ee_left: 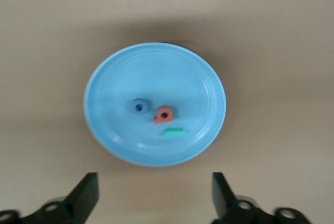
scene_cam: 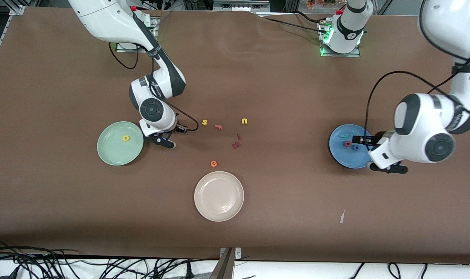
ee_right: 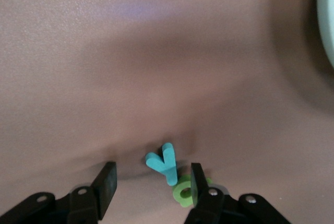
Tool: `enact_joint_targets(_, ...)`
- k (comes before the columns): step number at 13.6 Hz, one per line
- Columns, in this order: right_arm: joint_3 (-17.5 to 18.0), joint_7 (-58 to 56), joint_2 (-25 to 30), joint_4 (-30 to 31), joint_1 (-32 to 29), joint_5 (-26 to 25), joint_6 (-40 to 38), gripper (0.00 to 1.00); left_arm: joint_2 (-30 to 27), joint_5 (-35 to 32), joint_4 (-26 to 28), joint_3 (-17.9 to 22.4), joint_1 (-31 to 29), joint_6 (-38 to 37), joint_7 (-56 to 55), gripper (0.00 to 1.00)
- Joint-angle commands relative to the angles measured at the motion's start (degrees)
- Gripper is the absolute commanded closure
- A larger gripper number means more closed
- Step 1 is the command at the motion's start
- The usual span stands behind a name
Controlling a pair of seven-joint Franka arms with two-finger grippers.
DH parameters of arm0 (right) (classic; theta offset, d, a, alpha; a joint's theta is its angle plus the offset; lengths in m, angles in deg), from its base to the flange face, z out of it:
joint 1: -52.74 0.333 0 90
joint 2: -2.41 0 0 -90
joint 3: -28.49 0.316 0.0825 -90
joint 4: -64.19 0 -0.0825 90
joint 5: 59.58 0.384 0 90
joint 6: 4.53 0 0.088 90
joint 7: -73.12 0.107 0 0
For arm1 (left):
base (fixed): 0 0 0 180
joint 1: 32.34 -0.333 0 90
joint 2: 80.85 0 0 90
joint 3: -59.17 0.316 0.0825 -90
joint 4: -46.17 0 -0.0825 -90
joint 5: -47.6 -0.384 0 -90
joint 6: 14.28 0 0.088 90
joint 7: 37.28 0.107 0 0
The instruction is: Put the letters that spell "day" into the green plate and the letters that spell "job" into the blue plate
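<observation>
Teal "y" (ee_right: 166, 162) lying between open right claw (ee_right: 151, 185) fingers, left claw (ee_left: 155, 195) wide over blue plate (ee_left: 156, 62)

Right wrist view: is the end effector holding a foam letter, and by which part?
Nothing is held. The right end effector stands open around the teal foam "y", which lies on the table; the olive-green foam "d" lies beside one finger.

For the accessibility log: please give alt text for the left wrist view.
The blue plate lies on the brown table holding a blue "o", a salmon "b" and a teal "j". The left gripper hangs open above the plate's edge, holding nothing.
</observation>
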Motion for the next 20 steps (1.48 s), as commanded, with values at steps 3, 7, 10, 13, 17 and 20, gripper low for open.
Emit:
enact_joint_targets(3, -0.33, 0.41, 0.02, 0.80, 0.57, 0.64, 1.25, 0.38, -3.44, -0.99, -3.66, -0.69, -2.70, -9.70, -2.46, 0.00)
enact_joint_targets(7, -0.33, 0.41, 0.11, 0.80, 0.57, 0.55, 1.25, 0.46, -7.57, -0.90, -3.48, -0.69, -3.31, -13.74, -3.42, 0.00)
enact_joint_targets(10, -0.42, -0.12, 0.02, 0.80, 0.48, 0.37, 1.25, 0.53, -10.56, -0.73, -2.96, -0.69, -4.36, -14.72, -5.89, 0.00)
enact_joint_targets(13, -0.42, -0.21, 0.02, 0.80, 0.48, 0.28, 1.43, 0.57, -16.53, 3.14, -0.15, -0.51, -7.45, -12.89, -5.01, 0.00)
enact_joint_targets(17, -0.51, -1.08, 0.02, 0.80, 0.48, -0.07, 1.61, 0.57, -24.01, 3.22, 6.54, -0.16, -7.54, -7.34, -6.06, 0.00)
enact_joint_targets(20, -0.77, -1.44, 0.11, 0.89, 0.39, -0.07, 1.61, 0.56, -26.65, 3.23, 5.32, -0.25, -5.79, -5.67, -5.45, 0.00)
